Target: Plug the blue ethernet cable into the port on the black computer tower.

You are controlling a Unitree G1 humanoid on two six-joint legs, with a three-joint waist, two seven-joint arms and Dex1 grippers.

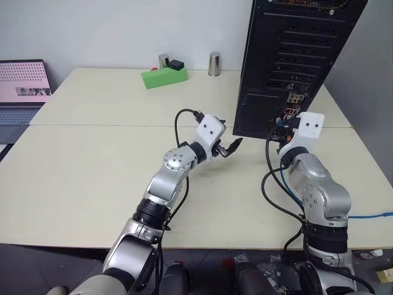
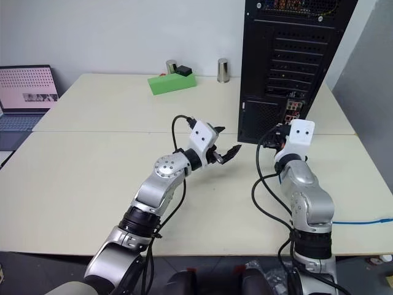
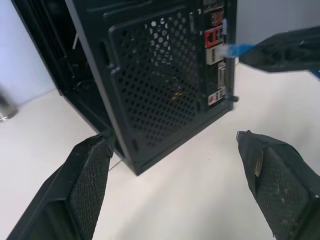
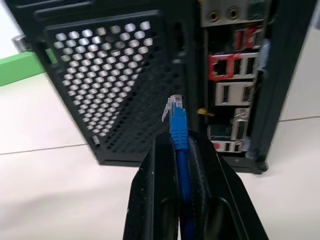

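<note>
The black computer tower (image 1: 295, 61) stands at the back right of the cream table, its rear mesh grille and coloured connectors facing me. My right gripper (image 4: 178, 137) is shut on the blue ethernet cable (image 4: 179, 131), held level. The cable's clear plug (image 4: 173, 106) sticks out past the fingertips, a short way from the tower. A red-framed squarish port (image 4: 219, 67) sits in the connector cluster, above and beside the plug, which does not touch it. My left gripper (image 1: 233, 147) hangs open and holds nothing, beside the tower's lower mesh corner. The rest of the cable (image 1: 376, 215) trails off the table's right side.
A green block (image 1: 164, 77) and two metal cylinders (image 1: 214, 63) stand at the back of the table (image 1: 92, 172). An open laptop (image 1: 21, 86) sits at the far left. Black arm cables (image 1: 270, 190) loop beside my right arm.
</note>
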